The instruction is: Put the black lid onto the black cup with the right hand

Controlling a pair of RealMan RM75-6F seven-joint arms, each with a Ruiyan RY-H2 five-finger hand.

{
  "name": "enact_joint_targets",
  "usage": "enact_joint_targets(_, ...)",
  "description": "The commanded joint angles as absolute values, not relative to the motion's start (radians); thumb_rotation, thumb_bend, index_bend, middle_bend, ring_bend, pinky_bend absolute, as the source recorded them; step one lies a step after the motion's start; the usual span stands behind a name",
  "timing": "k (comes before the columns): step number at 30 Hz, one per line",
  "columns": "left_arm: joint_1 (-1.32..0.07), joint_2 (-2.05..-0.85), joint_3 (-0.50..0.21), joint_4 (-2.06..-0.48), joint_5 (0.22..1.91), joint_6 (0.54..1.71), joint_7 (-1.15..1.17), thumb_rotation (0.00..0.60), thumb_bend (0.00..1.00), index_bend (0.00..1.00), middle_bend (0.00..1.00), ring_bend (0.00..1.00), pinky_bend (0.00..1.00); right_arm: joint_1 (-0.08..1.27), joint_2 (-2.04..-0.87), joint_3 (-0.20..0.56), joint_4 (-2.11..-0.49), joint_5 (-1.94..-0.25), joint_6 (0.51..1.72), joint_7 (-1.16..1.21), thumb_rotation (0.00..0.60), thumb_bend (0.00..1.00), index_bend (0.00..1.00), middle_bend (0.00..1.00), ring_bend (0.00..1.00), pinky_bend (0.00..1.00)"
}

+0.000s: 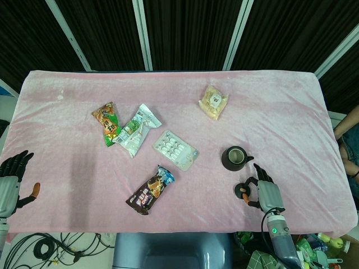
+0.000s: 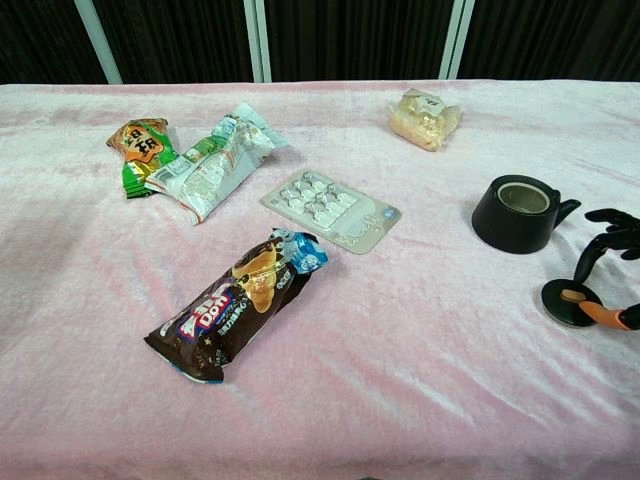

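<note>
The black cup (image 1: 235, 158) (image 2: 518, 213) stands upright and uncovered on the pink cloth at the right, its handle pointing right. Just in front of it the black lid (image 1: 242, 189) (image 2: 564, 302) lies flat on the cloth. My right hand (image 1: 268, 194) is at the lid from the right. Its orange-tipped thumb (image 2: 603, 314) lies across the lid by the small knob, and a black finger (image 2: 598, 245) arches down to the lid's far rim. The lid is not lifted. My left hand (image 1: 10, 180) hangs at the table's near left edge, fingers apart, holding nothing.
A blister pack (image 1: 175, 149) lies left of the cup and a dark snack bag (image 1: 150, 190) nearer the front. Two more snack packets (image 1: 106, 123) (image 1: 136, 129) lie at the left, and a pale wrapped pastry (image 1: 213, 102) behind the cup. The table's front edge is close to the lid.
</note>
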State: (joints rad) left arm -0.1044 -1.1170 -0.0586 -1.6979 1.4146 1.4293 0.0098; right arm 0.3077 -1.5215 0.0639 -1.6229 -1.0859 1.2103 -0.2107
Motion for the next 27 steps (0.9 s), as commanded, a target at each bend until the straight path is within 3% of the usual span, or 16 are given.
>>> enact_joint_targets(1,-0.104,-1.117,-0.059,-1.698,1.414,1.430,0.009,0.600,0.44,0.08,0.02,0.00,0.06,0.308,-1.528,0.066,-1.615,-1.085,1.205,-0.213,0.600,0.27,0.53,0.00,0.04,0.16)
enact_joint_targets(22,-0.105,-1.115,-0.059,-1.698,1.413,1.428,0.008,0.600,0.44,0.08,0.02,0.00,0.06,0.308,-1.552,0.077,-1.582,-1.077,1.176,-0.213,0.600,0.29,0.56,0.00,0.04,0.16)
enact_joint_targets(27,-0.106,-1.116,-0.060,-1.699,1.412,1.427,0.009,0.600,0.44,0.08,0.02,0.00,0.06,0.311,-1.555,0.082,-1.580,-1.077,1.166,-0.213,0.600,0.33,0.62,0.00,0.04,0.16)
